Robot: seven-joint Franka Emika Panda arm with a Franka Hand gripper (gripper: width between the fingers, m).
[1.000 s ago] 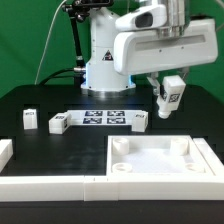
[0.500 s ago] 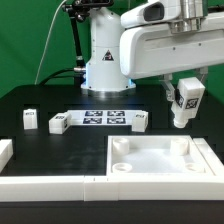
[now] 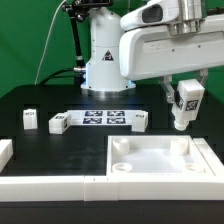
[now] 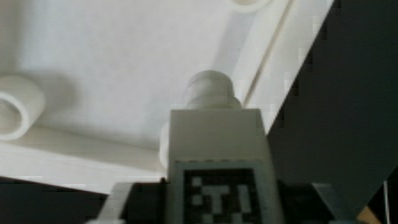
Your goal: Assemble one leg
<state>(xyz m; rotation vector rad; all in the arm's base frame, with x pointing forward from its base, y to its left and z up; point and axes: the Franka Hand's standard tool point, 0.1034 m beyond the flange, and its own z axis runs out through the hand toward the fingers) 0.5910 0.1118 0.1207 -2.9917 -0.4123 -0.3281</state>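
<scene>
My gripper (image 3: 185, 88) is shut on a leg (image 3: 186, 103), a small white post with a black-and-white tag, held upright above the far right corner of the large white panel (image 3: 160, 160). In the wrist view the leg (image 4: 219, 150) points down at the panel (image 4: 125, 60), close to its right rim, with a round socket (image 4: 18, 105) off to one side. Three more legs lie on the table: one (image 3: 29, 119) at the exterior view's left, one (image 3: 58, 123) and one (image 3: 139, 121) at the ends of the marker board (image 3: 103, 118).
A white U-shaped rail (image 3: 50, 181) runs along the front of the table and left and right of the panel. The robot base (image 3: 105, 60) stands behind the marker board.
From one second ago the gripper moved toward the exterior view's right with the leg. Over the last half second it has hardly moved.
</scene>
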